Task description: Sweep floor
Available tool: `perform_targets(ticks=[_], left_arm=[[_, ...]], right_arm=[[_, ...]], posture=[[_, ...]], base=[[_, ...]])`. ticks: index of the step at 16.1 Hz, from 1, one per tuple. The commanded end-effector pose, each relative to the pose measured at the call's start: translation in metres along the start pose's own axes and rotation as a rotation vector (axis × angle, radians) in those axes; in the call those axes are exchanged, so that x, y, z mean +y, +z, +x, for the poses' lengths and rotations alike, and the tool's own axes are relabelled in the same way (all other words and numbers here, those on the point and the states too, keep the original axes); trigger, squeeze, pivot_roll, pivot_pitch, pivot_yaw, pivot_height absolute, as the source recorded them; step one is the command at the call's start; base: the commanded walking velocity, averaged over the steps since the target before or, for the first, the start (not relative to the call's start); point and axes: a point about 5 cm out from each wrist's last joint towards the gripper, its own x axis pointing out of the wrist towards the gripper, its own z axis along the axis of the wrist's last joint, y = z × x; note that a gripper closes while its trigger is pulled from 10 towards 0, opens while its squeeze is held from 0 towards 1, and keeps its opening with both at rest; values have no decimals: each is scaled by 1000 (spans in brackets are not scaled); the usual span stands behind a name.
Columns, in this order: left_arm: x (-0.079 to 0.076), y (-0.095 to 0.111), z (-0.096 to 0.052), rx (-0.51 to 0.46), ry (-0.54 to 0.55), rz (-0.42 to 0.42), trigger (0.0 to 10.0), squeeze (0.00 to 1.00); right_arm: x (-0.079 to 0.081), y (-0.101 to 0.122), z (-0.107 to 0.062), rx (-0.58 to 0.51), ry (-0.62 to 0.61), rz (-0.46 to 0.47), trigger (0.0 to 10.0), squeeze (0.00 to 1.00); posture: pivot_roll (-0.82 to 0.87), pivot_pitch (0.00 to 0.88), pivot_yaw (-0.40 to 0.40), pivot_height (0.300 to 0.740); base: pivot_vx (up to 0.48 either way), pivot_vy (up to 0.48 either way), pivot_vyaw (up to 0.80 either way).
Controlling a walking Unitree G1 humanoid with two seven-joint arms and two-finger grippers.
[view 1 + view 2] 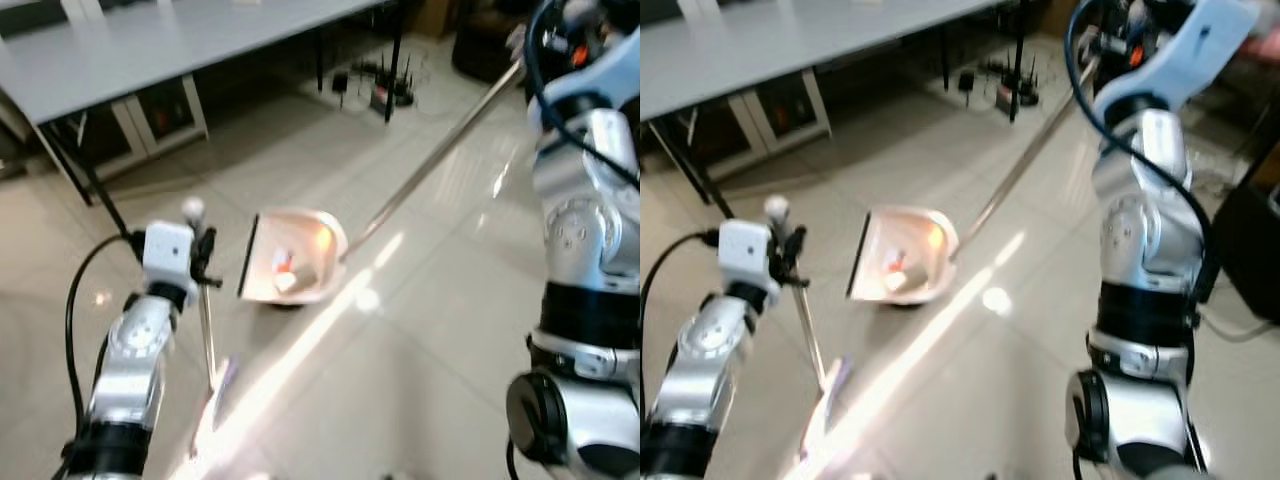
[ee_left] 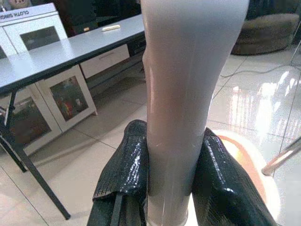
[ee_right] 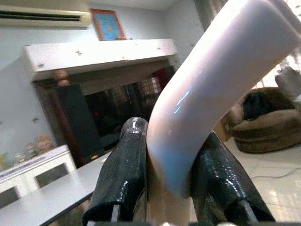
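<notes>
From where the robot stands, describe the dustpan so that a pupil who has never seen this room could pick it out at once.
Start at the long grey table and look down to the glossy tiled floor in front of it. Above the floor hangs the dustpan, a pale pink scoop with scraps inside. Its long metal handle slants up to the right gripper, unlike the thinner broom stick in the left gripper.

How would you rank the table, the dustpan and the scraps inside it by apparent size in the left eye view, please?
1. table, stretching across the top of the view.
2. dustpan, above the tiled floor.
3. scraps lying in the pan, by far the smallest.
The table stands farther off yet looks biggest, so this order is safe.
</notes>
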Motion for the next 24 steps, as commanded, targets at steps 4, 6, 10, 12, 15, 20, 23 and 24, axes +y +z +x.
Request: perform_targets(ticks=[4,6,10,12,15,20,23,24], left_arm=[[4,7,4,-35,6,10,10000,0],[8,6,0,-28,10,19,10000,0],[7,-5,-8,2,16,8,10000,0],[3,-2,-5,-12,18,-8,10000,0],[0,0,-3,-20,12,-14,10000,0],[1,-3,-7,-9,2,-8,10000,0],[-1,-6,-7,-4,-12,-6,10000,0],[-2,-6,-6,-4,-14,-7,10000,0]], right_arm=[[-6,12,0,-85,-34,34,10000,0],[-6,12,0,-85,-34,40,10000,0],[-8,10,-6,-87,-36,43,10000,0],[-8,9,-7,-87,-33,47,10000,0],[-6,5,-7,-62,-24,24,10000,0],[-9,1,-13,-60,-55,27,10000,0],[-15,-1,-19,-53,-74,16,10000,0],[-16,-1,-19,-53,-75,17,10000,0]], posture=[[50,40,52,740],[54,49,54,740],[43,28,60,740],[38,30,55,740],[43,39,55,740],[45,35,60,740],[28,15,70,740],[28,15,70,740]], base=[[378,0,0],[377,0,0],[379,0,0],[381,0,0],[377,0,0],[377,0,320],[379,0,0],[375,0,0]])
